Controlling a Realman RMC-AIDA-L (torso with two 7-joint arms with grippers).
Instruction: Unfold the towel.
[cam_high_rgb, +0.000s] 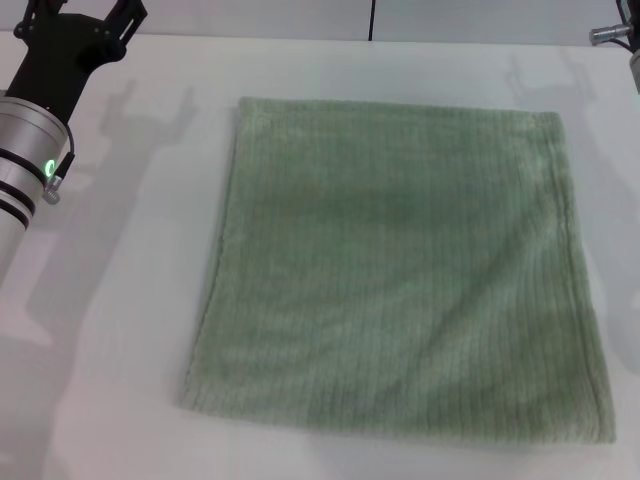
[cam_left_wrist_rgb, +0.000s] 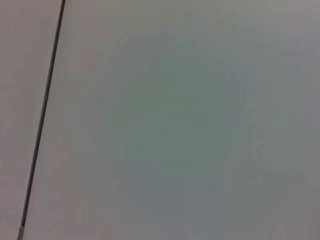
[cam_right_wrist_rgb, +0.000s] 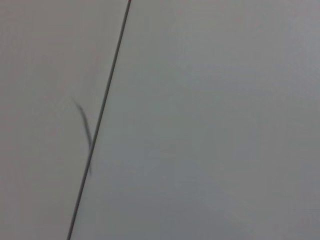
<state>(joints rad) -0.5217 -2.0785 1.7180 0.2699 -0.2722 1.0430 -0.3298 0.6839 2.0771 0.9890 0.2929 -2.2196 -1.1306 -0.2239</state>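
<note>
the towel (cam_high_rgb: 400, 270) lies flat on the white table (cam_high_rgb: 130, 300), roughly square, its edges a little wavy. the left gripper (cam_high_rgb: 75, 25) sits beyond the towel's far left corner, well apart; its fingers stand open. the right gripper (cam_high_rgb: 620, 40) peeks in past the towel's far right corner, fingers hidden.
</note>
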